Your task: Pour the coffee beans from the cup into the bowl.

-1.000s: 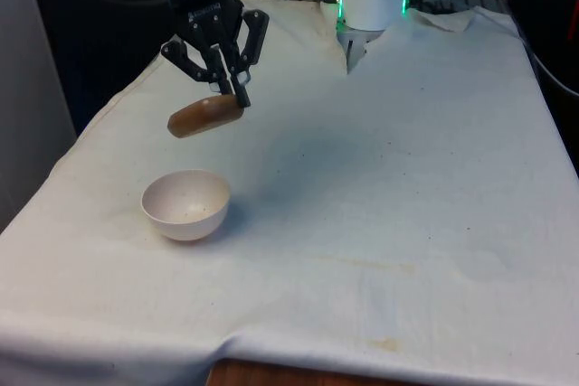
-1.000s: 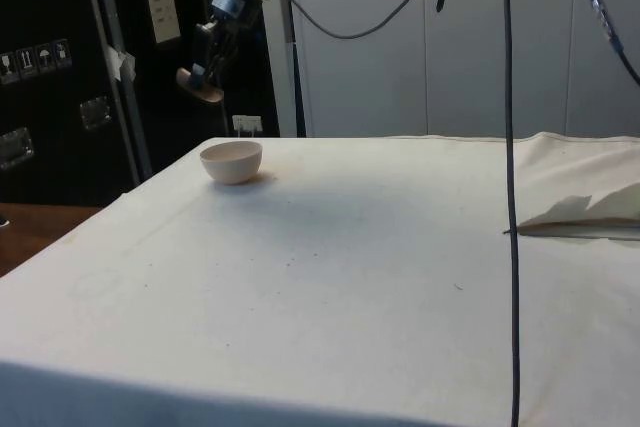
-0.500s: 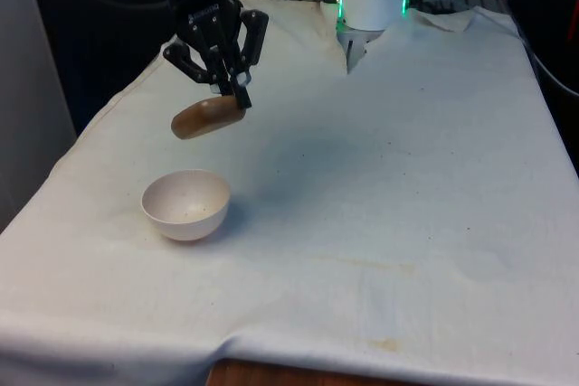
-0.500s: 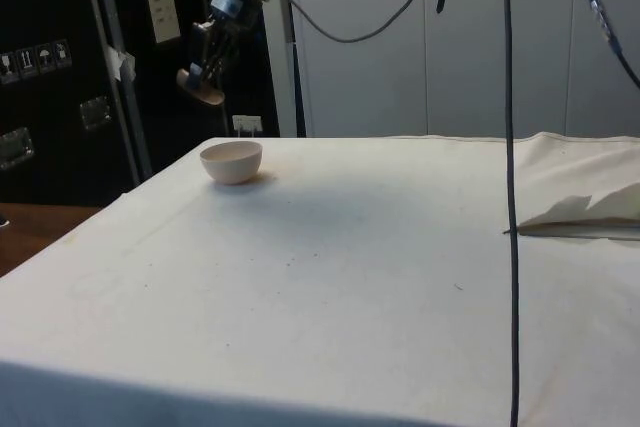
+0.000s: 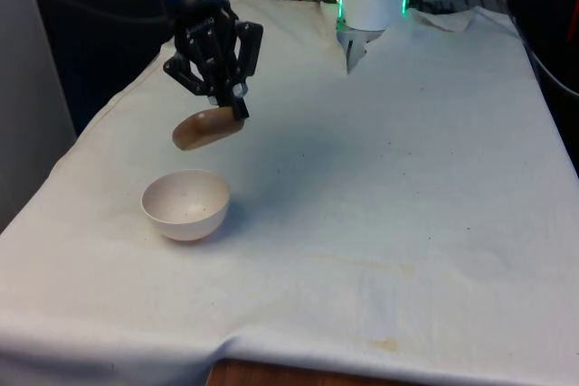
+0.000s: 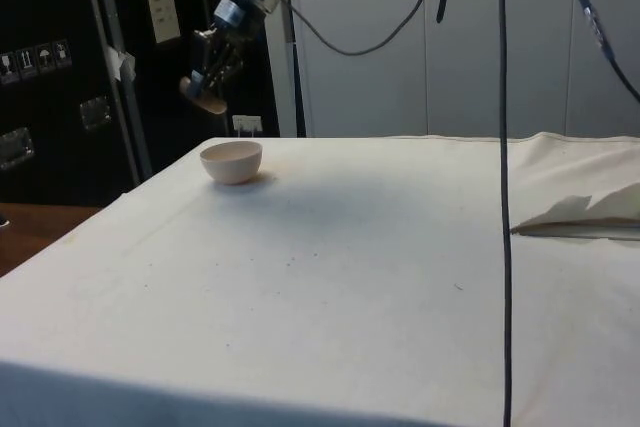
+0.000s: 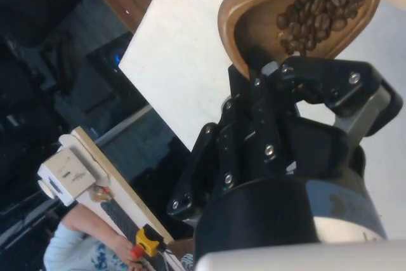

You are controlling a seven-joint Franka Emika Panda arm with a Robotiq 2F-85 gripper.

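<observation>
My gripper [image 5: 233,108] clamps the tilted cup [image 5: 207,128], beans [image 7: 320,14] still inside, above the bowl [image 5: 185,205]; next I'd tip it further over the bowl.

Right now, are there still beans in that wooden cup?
Yes. The tilted cup, held by the gripper, has coffee beans piled inside.

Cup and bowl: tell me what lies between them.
Nothing: in the front view the tilted cup in the gripper hangs over the bowl with open air between.
</observation>
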